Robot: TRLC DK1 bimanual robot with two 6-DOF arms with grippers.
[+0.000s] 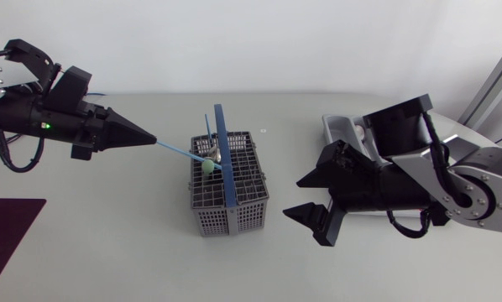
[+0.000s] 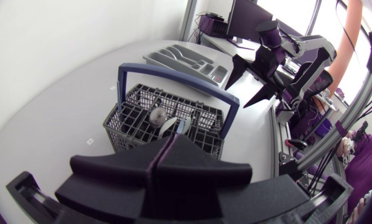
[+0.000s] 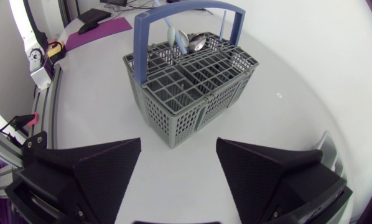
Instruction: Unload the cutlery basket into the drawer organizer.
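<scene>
Tabletop (image 1: 150,243), organizer (image 1: 338,126) half behind right arm (image 1: 402,180)

Matt grey plastic basket (image 3: 173,106); glossy, probably metal spoon (image 3: 197,41)

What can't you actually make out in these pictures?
The drawer organizer: head view, mostly covered by the right arm.
The blue-handled utensil in the left gripper: its far end is down inside the cutlery basket.
The other cutlery: too small and overlapping to count, all views.
</scene>
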